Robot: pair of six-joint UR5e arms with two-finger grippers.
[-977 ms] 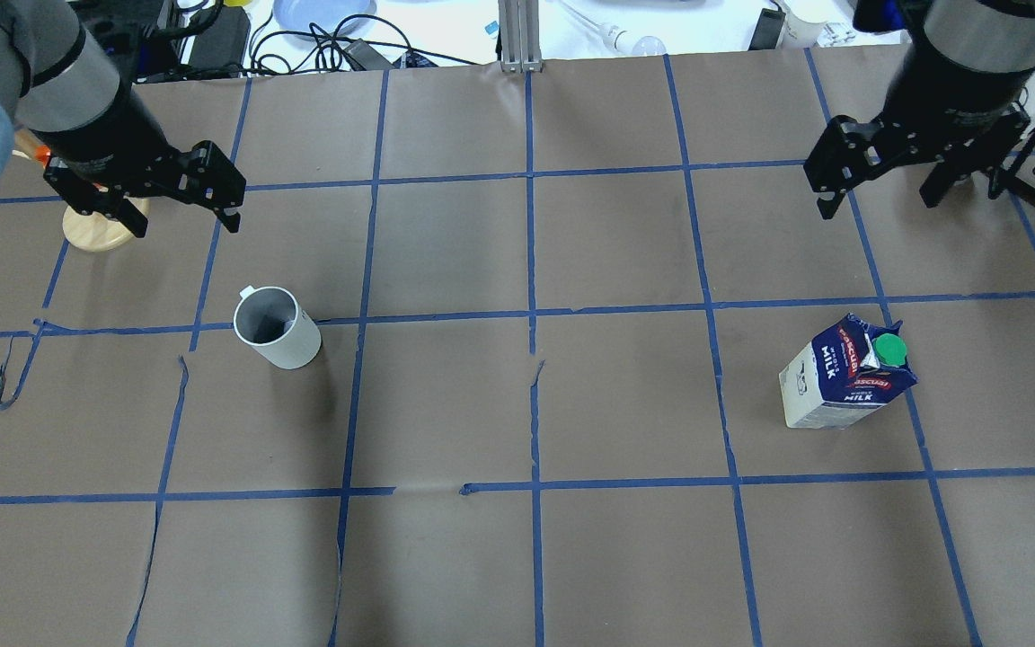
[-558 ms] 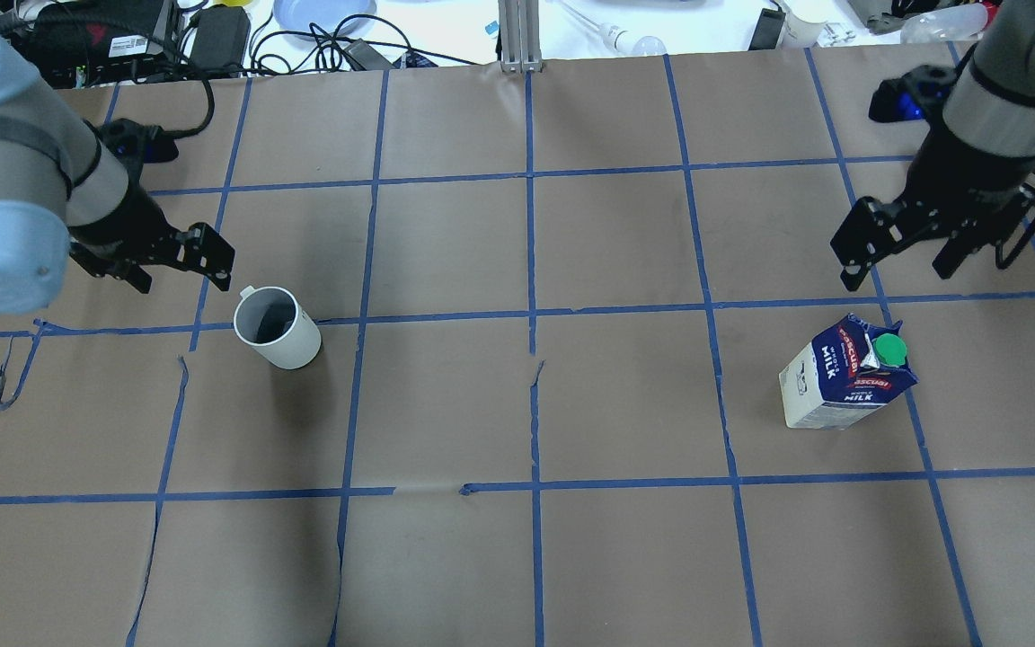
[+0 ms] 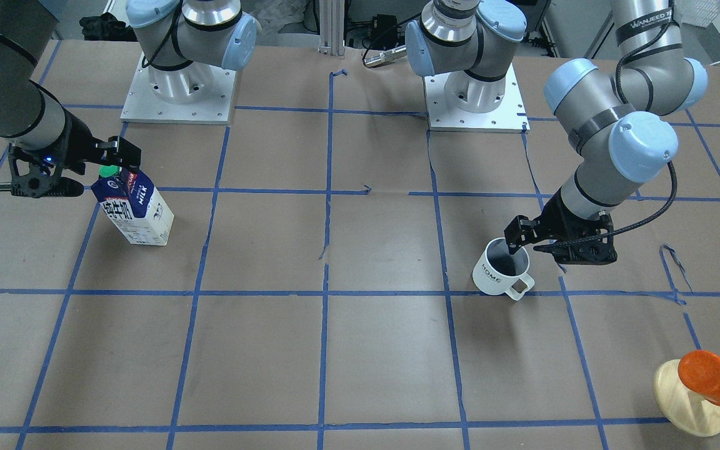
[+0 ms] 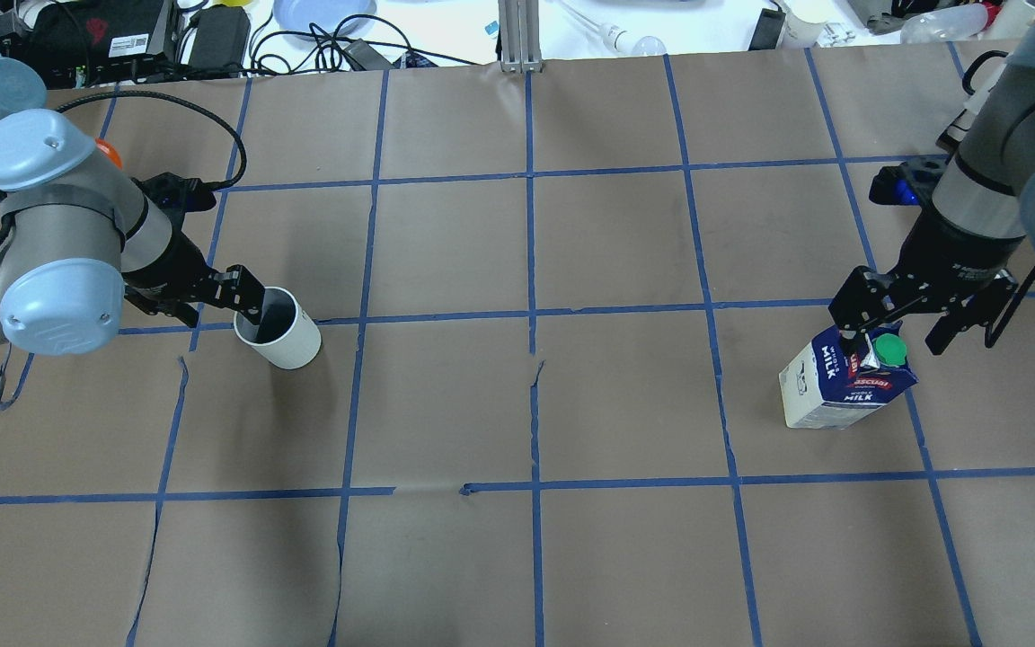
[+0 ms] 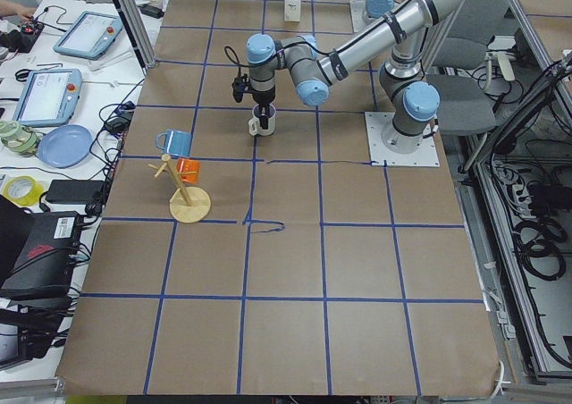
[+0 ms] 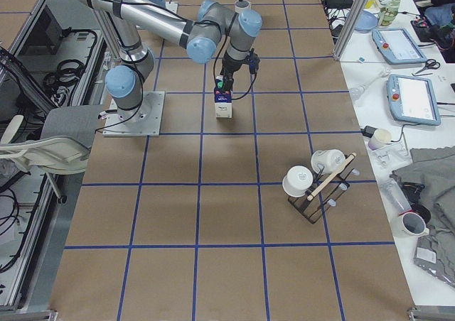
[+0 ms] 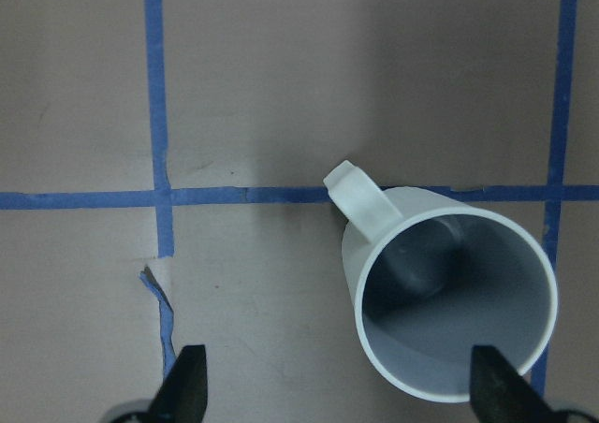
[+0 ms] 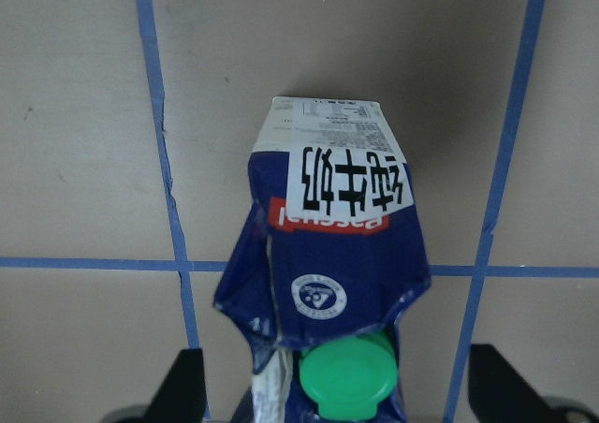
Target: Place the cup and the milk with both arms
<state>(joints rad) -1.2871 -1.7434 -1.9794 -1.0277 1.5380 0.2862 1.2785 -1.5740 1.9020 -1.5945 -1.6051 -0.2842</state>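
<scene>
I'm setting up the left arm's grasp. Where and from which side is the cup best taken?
By its rim wall, from straight above, one finger inside and one outside. The cup stands upright, mouth open upward, so the thin wall is free to pinch. Choose a stretch away from the handle, which juts out on one side. The open left gripper is over it.

Even bright overhead light, soft shadows

Brown gridded table (image 4: pixel 625 404) with cup (image 4: pixel 279 334), milk (image 4: pixel 841 382), stand (image 3: pixel 688 403)
</scene>
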